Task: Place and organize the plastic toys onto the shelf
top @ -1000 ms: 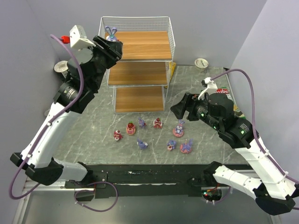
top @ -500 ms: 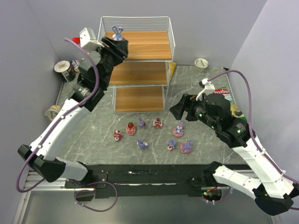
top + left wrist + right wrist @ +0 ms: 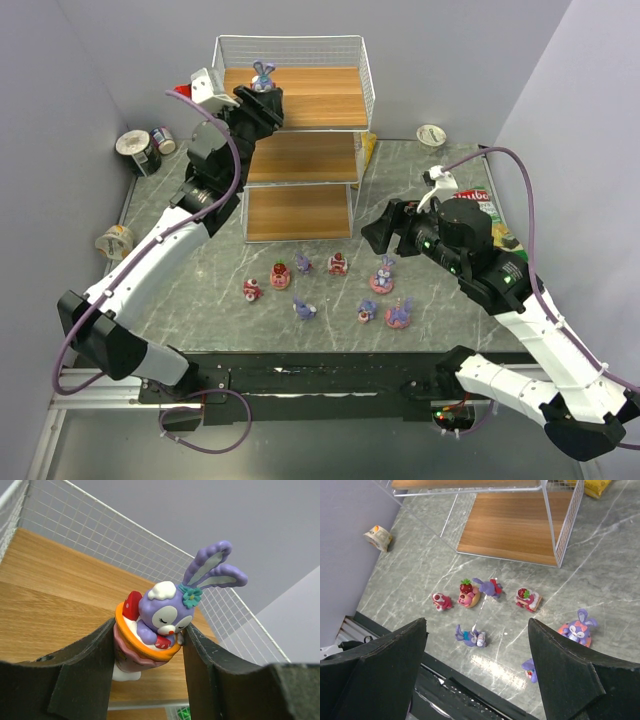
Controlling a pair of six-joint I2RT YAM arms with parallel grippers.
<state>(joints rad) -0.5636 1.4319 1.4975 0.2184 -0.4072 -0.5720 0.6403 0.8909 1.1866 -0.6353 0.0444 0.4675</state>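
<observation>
My left gripper (image 3: 264, 92) is shut on a purple long-eared bunny in an orange-rimmed pink cup (image 3: 159, 618), held just above the top board of the white wire shelf (image 3: 315, 97), towards its left front; the board also shows in the left wrist view (image 3: 50, 595). Several more toys lie on the table in front of the shelf, among them a pink figure (image 3: 252, 289), a bunny on a pink base (image 3: 383, 277) and a lying purple one (image 3: 470, 636). My right gripper (image 3: 378, 235) hovers open and empty above them (image 3: 477, 622).
Cans (image 3: 135, 148) stand at the back left and a tipped cup (image 3: 115, 240) lies at the left edge. A small cup (image 3: 431, 135) sits at the back right. A chip bag (image 3: 490, 205) lies under the right arm. The shelf's bottom board (image 3: 515, 525) is bare.
My left arm has carried the bunny rightward over the left front part of the top tier. The right arm has barely moved.
</observation>
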